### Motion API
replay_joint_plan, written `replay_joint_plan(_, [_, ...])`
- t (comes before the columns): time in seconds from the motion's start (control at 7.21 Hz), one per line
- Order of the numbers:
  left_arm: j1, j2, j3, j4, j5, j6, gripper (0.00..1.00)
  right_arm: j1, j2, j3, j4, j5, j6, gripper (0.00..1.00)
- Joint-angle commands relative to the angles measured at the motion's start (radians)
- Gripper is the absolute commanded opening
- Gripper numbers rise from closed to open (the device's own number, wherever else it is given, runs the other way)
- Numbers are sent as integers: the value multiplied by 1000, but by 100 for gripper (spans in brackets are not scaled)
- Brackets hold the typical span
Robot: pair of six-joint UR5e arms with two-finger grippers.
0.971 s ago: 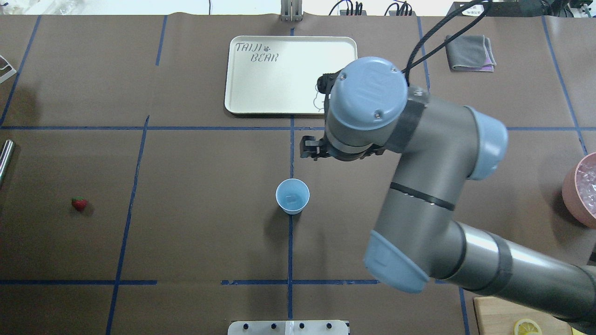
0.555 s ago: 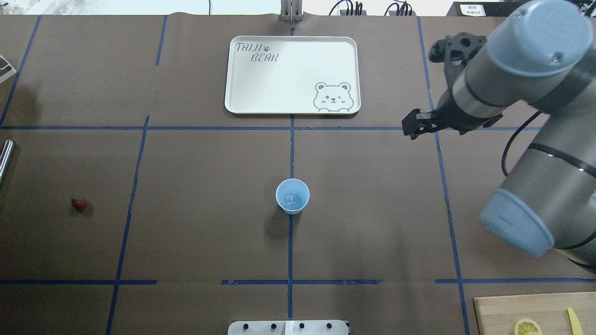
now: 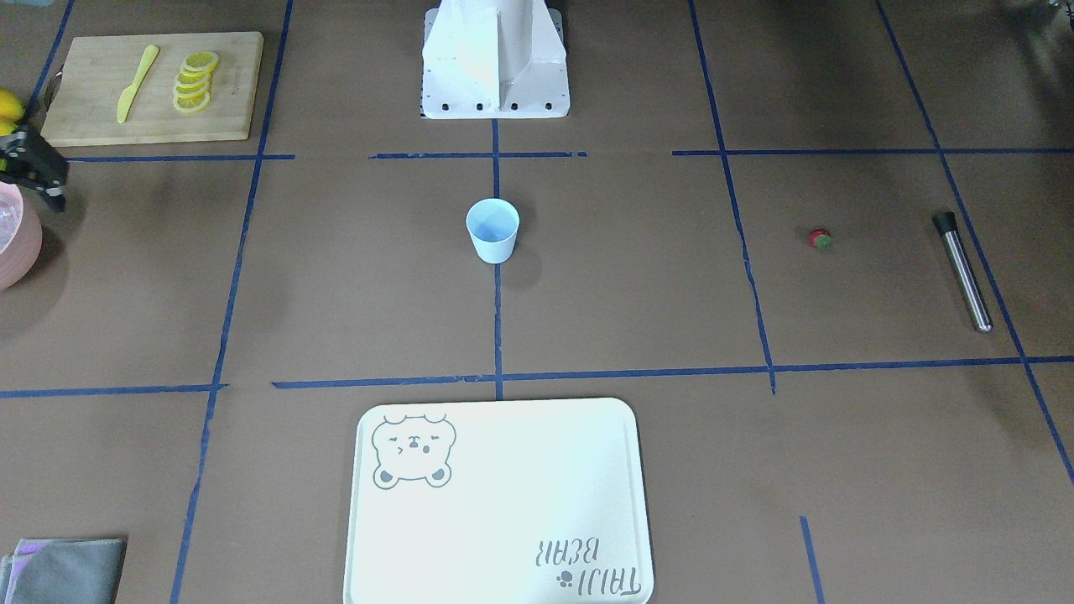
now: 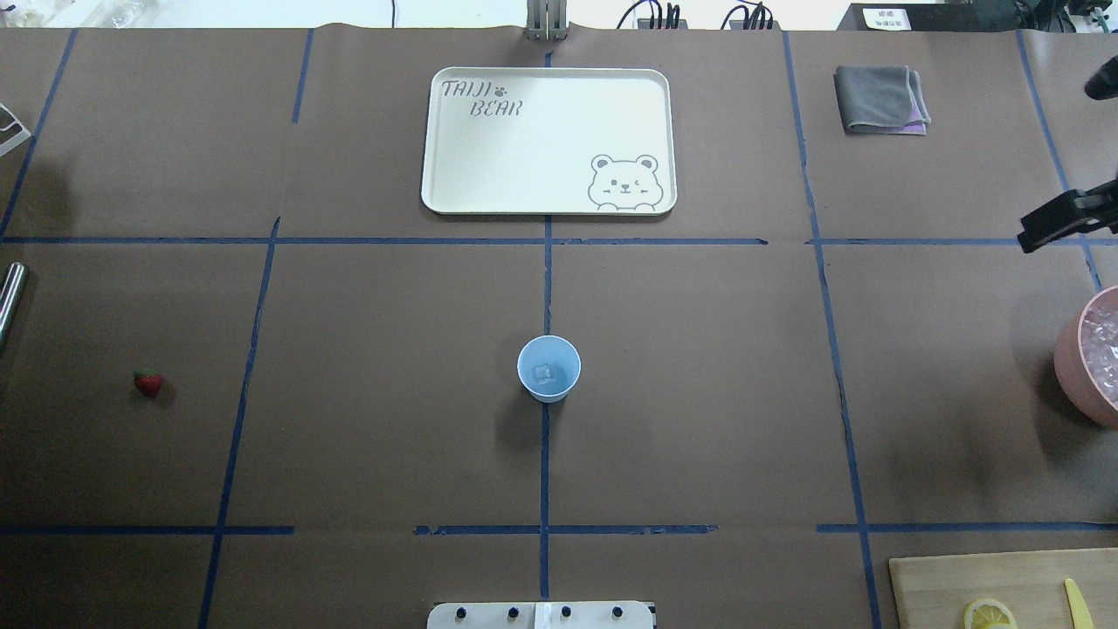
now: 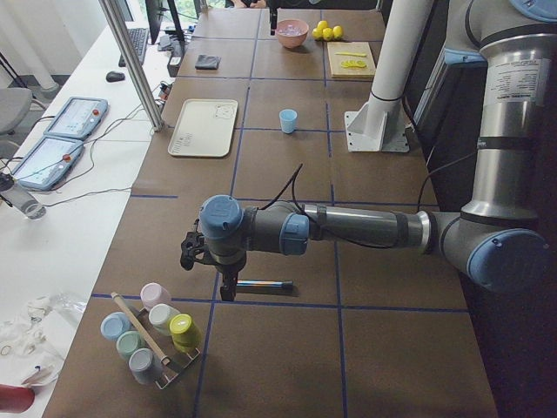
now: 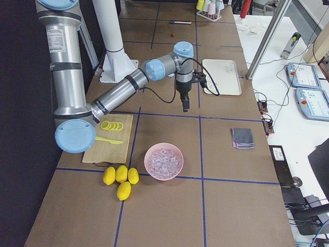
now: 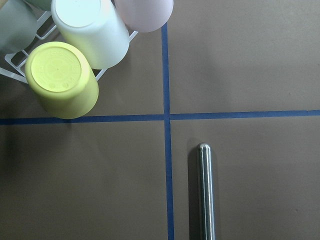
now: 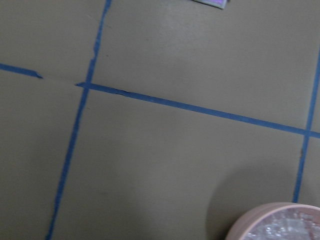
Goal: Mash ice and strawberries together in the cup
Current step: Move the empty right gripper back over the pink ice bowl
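Note:
The light-blue cup [image 4: 548, 369] [image 3: 492, 231] [image 5: 288, 120] stands upright at the table's centre. A clear ice cube [image 4: 546, 374] lies on its bottom. The strawberry [image 4: 148, 382] [image 3: 820, 239] lies alone on the left side, far from the cup. My right gripper [image 4: 1031, 240] [image 3: 50, 189] [image 6: 185, 107] hangs at the table's right edge, just beyond the pink bowl; it is open. My left gripper [image 5: 226, 292] points down over the end of a steel rod [image 5: 261, 284] [image 7: 206, 192]; it is open.
A pink bowl of ice [image 4: 1087, 354] [image 6: 163, 161] sits at the right edge. Beside it are a cutting board [image 3: 151, 88] with lemon slices and a yellow knife. A white tray [image 4: 548, 140] lies beyond the cup, a grey cloth [image 4: 880, 99] far right. A rack of cups [image 5: 152, 335] stands far left.
My right arm has swung from just beyond the cup out to the table's right edge, near the pink bowl. Cup, ice cube and strawberry have stayed put.

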Motion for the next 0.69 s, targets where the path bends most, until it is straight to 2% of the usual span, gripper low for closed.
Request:
replay_joint_plan(0.0, [-2,0,0,-1,-1,0,100,128,-106,-74,41,77,-240,99])
replay_joint_plan(0.14, [0,0,0,1,1,-2,100,174,-140,-104,68,104,-312,99])
replay_joint_plan(0.42, [0,0,0,-1,1,-2,100,196,-236,-201,282,118,-342,99])
replay_joint_plan(0.55, [0,0,0,-1,1,0,100,196,-243,-289,386,168,-341,98])
